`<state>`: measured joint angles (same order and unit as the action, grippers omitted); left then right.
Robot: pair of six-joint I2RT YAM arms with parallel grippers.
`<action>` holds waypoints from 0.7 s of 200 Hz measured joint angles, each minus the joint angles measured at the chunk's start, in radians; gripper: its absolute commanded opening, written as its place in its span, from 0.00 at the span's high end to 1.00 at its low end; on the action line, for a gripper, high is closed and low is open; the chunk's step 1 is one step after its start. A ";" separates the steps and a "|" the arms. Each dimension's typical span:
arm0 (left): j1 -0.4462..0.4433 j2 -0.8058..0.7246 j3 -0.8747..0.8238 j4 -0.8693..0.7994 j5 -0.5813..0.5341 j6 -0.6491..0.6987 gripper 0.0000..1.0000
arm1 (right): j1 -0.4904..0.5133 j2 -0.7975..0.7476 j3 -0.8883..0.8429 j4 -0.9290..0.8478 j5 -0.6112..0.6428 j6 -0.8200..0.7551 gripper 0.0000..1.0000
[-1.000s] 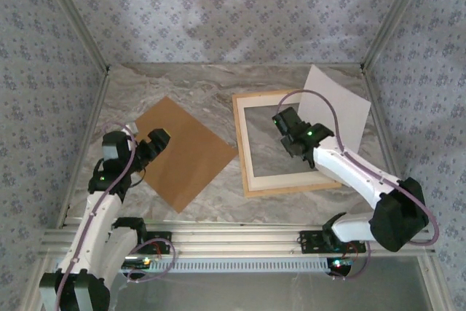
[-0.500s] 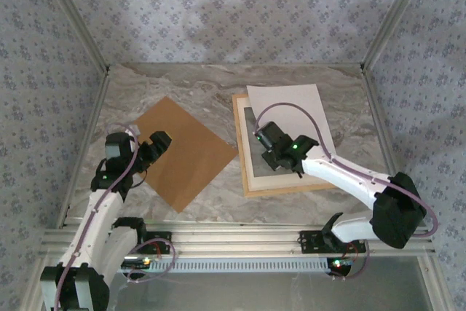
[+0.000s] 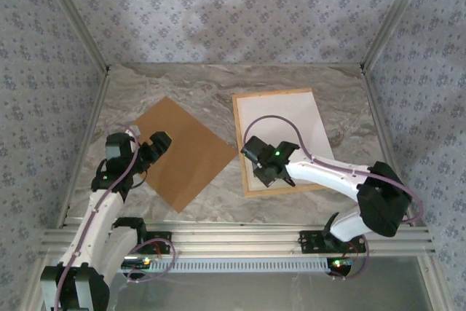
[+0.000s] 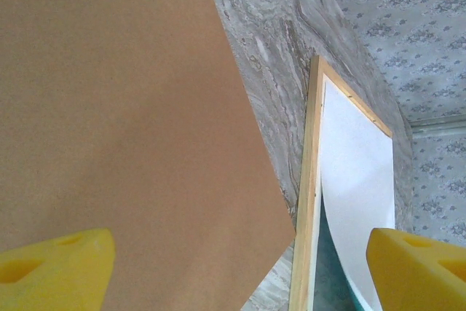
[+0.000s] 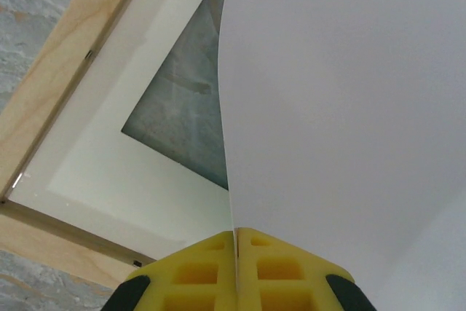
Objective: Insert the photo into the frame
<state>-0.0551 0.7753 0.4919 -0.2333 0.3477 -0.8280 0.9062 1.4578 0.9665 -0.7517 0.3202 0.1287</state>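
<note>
The photo [image 3: 280, 118] lies white back up over the frame [image 3: 238, 143], covering most of it. My right gripper [image 3: 263, 169] is shut on the photo's near left edge. In the right wrist view the yellow jaws [image 5: 237, 242] pinch the sheet's edge [image 5: 342, 107], which curves up above the cream mat [image 5: 124, 180] and the frame's wooden rail [image 5: 65, 71]. From the left wrist view, the frame's rail [image 4: 309, 202] and the photo [image 4: 357, 165] appear at the right, with a teal underside showing. My left gripper [image 3: 156, 143] stands open over the brown backing board.
The brown backing board [image 3: 182, 154] lies flat, turned diagonally, left of the frame; its corner [image 4: 131, 107] nearly reaches the frame's rail. Patterned walls enclose the marble table [image 3: 182, 85] at the back and sides.
My right gripper has moved left and toward the near edge, pulling the photo from the frame's right side over it. The left arm has barely moved.
</note>
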 measured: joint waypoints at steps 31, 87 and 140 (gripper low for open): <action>-0.006 0.001 -0.013 -0.002 0.000 0.000 0.11 | 0.001 0.024 0.024 -0.004 -0.008 0.026 1.00; -0.006 0.006 -0.013 -0.001 0.000 0.007 0.11 | 0.022 0.033 0.027 0.014 -0.023 0.040 1.00; -0.006 0.016 -0.016 0.002 0.000 0.007 0.11 | 0.025 0.032 0.026 0.048 -0.024 0.032 1.00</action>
<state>-0.0616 0.7910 0.4755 -0.2317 0.3477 -0.8207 0.9310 1.4899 0.9928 -0.7033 0.2958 0.1608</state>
